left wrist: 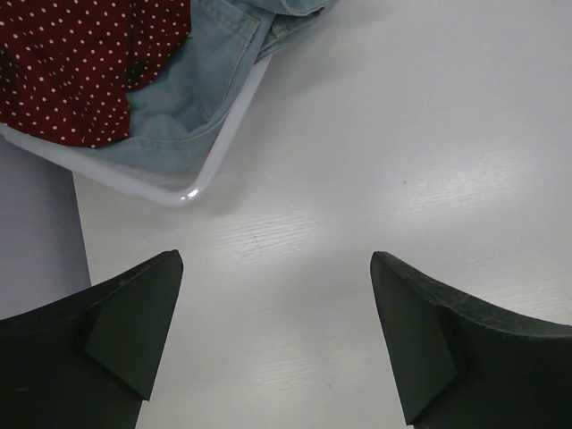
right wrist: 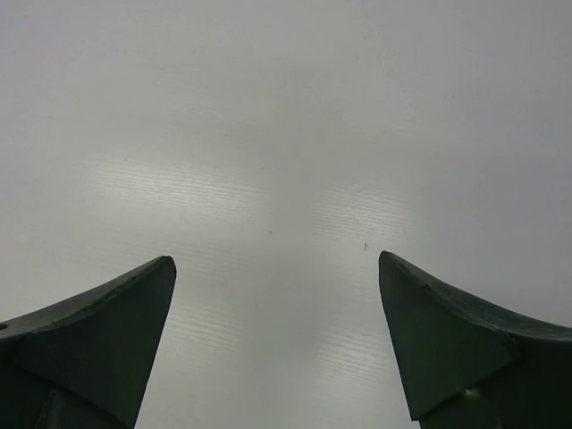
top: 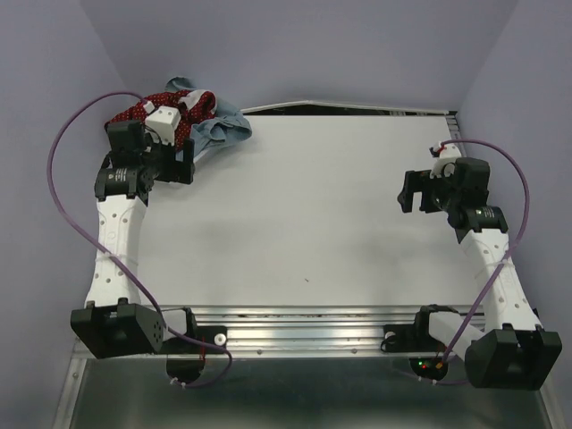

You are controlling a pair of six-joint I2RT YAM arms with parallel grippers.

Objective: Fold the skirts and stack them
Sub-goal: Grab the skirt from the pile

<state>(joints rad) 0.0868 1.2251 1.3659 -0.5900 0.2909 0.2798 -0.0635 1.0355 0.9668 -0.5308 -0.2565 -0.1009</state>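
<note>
Left tool (left wrist: pixel 277 268): I saw it spread wide, holding nothing, above bare desk (top: pixel 313 206).
Right tool (right wrist: pixel 277 264): equally wide, empty, well apart from the skirts.
Position: red dotted skirt (left wrist: pixel 71 63) and denim skirt (left wrist: pixel 192 89) lay bunched in the basket (left wrist: pixel 206 174), far-left corner, just beyond the left tool, touching each other.
Axis: heap ran left-right along the far edge; each skirt's own direction I couldn't tell.
Count: 2 skirts, 1 basket, 2 tools.

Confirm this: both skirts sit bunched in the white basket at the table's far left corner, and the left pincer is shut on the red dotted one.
One error: the left wrist view shows the left pincer open above the table, gripping nothing. The red dotted skirt does lie in the white basket with the denim skirt.
</note>
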